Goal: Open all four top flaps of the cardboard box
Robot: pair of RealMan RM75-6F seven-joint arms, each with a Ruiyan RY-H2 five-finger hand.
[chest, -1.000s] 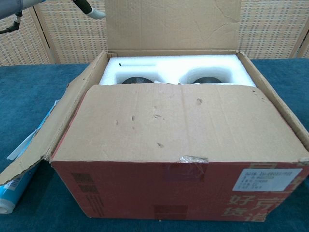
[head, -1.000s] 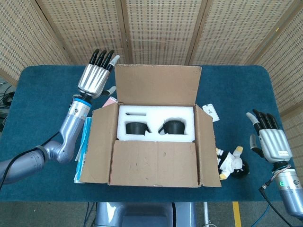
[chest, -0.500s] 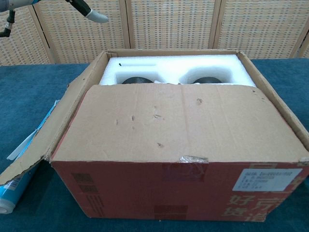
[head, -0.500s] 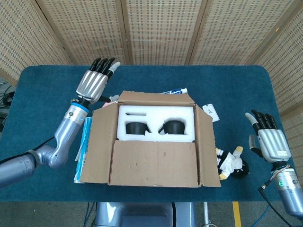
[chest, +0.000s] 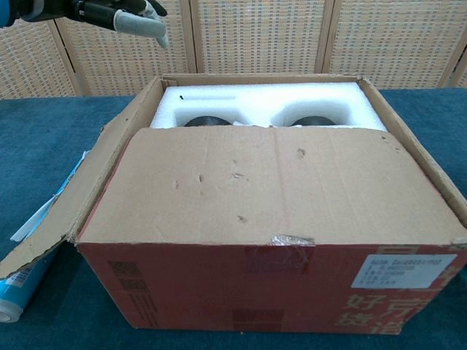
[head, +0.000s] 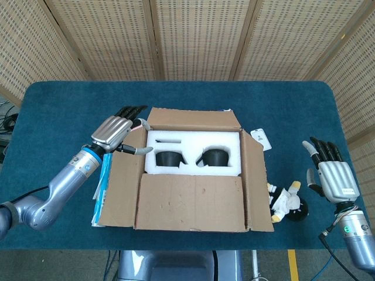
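We are seeing a blue table point(head: 53, 99) carrying a cardboard box point(head: 190, 202), left packet point(head: 103, 175), right toy figure point(head: 285, 202), white tag point(head: 261, 139).

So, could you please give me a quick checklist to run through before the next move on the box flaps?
1. Far flap folded back: ok.
2. Left flap and right flap folded out: ok.
3. Near flap open: not ok, it lies flat over the box's near half.
4. Left robot hand free: ok, open over the far left corner.
5. Right robot hand free: ok, open, away from the box.
6. Toy figure clear of right flap: cannot tell.
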